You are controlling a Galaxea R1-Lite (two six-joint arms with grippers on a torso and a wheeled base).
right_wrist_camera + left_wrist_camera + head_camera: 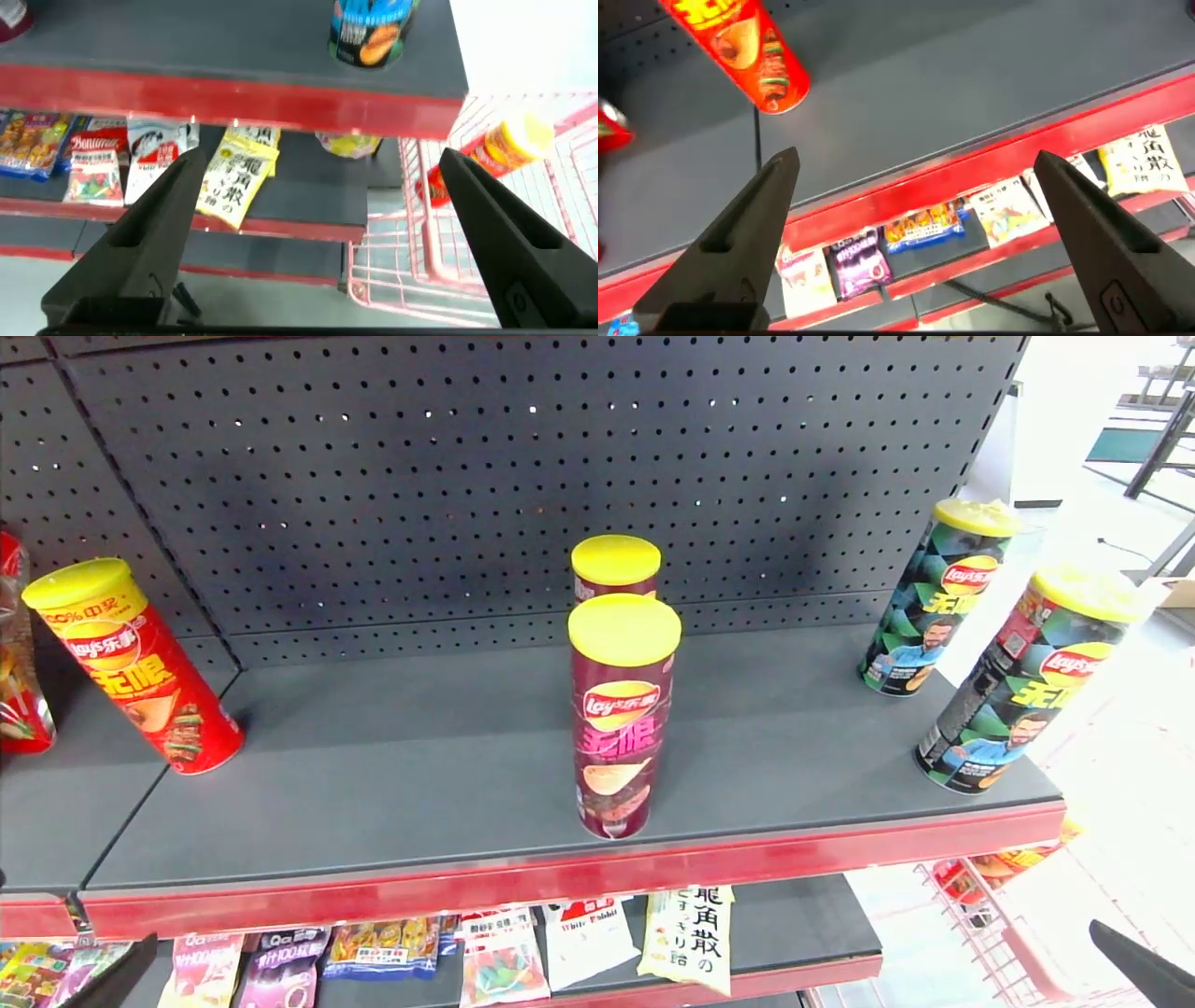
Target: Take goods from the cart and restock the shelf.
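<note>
Front can (624,709) before rear can (615,567) on shelf (373,756); cart (1013,957) right of shelf.

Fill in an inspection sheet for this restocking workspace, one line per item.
Surface: grey upper shelf, mostly bare, red front edge.
Job's things: red can standing at left; front maroon can, rear maroon can behind it; near green-black can and far green-black can at right; another can lying in the pink cart.
Clutter: snack bags on the lower shelf.
End effectors: left end effector and right end effector open, empty.
Cables: thin dark line under the lower shelf, possibly a cable.
Surroundings: pegboard back panel; bright floor at right.
</note>
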